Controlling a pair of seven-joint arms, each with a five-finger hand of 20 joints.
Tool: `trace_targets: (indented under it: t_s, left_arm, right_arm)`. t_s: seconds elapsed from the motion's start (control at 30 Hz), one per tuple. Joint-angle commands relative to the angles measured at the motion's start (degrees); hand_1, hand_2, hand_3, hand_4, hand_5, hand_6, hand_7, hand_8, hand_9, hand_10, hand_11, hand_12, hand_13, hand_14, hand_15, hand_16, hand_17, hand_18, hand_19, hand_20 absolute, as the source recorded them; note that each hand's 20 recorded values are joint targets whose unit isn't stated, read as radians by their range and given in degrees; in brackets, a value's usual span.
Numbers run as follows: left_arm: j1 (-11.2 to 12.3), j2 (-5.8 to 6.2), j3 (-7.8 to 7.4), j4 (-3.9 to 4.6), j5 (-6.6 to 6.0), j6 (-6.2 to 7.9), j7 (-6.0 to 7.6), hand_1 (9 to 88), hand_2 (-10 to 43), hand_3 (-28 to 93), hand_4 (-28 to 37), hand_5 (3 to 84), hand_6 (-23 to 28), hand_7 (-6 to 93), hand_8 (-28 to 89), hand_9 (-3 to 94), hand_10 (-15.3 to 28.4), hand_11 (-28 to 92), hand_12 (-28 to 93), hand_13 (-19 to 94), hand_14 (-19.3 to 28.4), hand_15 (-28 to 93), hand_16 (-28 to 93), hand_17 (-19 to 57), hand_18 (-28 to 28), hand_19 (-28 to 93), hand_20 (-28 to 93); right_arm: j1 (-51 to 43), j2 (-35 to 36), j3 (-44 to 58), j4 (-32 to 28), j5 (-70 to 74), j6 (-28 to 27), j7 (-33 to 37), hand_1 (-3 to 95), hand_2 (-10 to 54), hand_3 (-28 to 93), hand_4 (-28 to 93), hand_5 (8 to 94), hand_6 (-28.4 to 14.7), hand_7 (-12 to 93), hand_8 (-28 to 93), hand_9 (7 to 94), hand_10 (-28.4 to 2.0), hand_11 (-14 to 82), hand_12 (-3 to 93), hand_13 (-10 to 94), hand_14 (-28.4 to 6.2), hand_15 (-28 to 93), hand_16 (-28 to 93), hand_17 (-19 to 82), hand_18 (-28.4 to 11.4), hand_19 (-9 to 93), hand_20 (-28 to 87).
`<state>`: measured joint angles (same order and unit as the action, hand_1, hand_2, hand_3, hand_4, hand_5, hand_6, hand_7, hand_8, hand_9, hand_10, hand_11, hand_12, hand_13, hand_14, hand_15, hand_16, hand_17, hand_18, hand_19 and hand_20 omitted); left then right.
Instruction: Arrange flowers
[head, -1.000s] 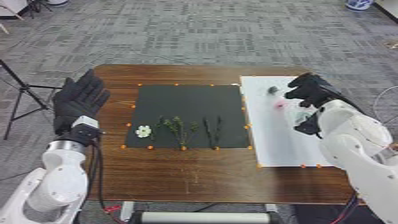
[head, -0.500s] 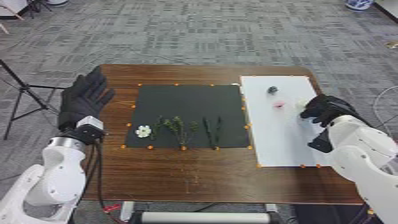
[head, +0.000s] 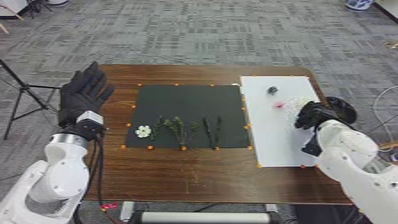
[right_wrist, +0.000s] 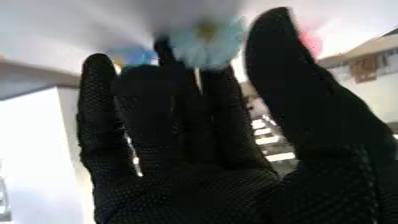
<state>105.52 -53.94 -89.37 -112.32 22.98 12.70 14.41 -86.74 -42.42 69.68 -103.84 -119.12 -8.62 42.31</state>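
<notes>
Over the white sheet (head: 274, 142), the fingers of the right hand (head: 313, 116) are held extended by a pale blue flower (right_wrist: 206, 47); beside the black sheet (head: 188, 102), the left hand (head: 82, 97) is held open

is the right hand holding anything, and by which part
Cannot be told: a pale blue flower is at the right hand, but no grip is clear.

There is room to pass over the desk (head: 187, 175) on the near side of the mat (head: 182, 102) and above the mat's far half, but stems (head: 213, 132) and a white flower (head: 143, 131) line its near half, the left robot hand (head: 82, 97) stands left of it, and the right robot hand (head: 314, 115) obstructs the sheet (head: 271, 147) to its right.
</notes>
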Motion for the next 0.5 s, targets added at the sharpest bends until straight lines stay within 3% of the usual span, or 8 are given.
trace_targets:
  t_s: [0.03,0.17,0.33,0.5]
  left_arm:
    - [1.8,-0.27,-1.35,-1.29,-1.57,0.69,1.03,25.2,17.5,73,-28.3,35.2,9.3,6.4,-7,23.9,13.4,16,7,16,9.4,12,-5,-5.5,11.7,33,6]
    - [3.3,-0.67,-2.67,-1.66,-1.47,0.77,0.59,25.1,17.6,73,-28.3,36.3,9.5,6.3,-7,25.1,13.7,16,7,17,9.6,12,-6,-5.4,11.9,33,6]
    - [5.2,-1.37,-4.57,-2.19,-0.88,1.0,-0.02,24.8,18.4,73,-28.3,38.3,9.7,6.3,-7,26.7,14.2,17,7,18,10.4,14,-6,-5.4,12.1,33,6]
    - [7.7,-0.33,-6.37,-2.53,-0.94,1.73,-0.22,24.7,18.7,73,-28.3,38.9,9.7,6.3,-7,27.1,14.2,17,7,19,10.6,14,-6,-5.5,12.2,34,6]
  right_arm:
    - [-1.8,-0.1,-1.9,1.1,-7.8,3.3,3.6,57.0,-9.5,67,-28,63.0,-0.7,28,-1,71.7,-8.7,14.2,40.3,67,-9.2,78,34,28,-20.4,74,40]
    - [-2.0,0.1,-2.4,1.5,-9.4,6.7,3.0,60.7,-9.5,66,-28,67.7,0.2,40,6,77.0,-8.1,21.9,50.5,69,-8.9,78,37,29,-20.5,74,42]
    - [-1.1,-0.2,-2.7,-1.1,-11.5,13.2,2.9,60.5,-9.5,69,-28,72.1,0.1,37,9,80.7,-8.0,20.4,50.2,71,-8.6,76,37,31,-20.9,74,42]
    - [5.2,-3.8,-7.0,-3.7,-14.0,17.1,-1.4,60.0,-9.5,70,-28,72.5,-0.1,37,10,81.2,-8.1,20.3,50.7,71,-8.5,76,37,31,-20.8,74,42]
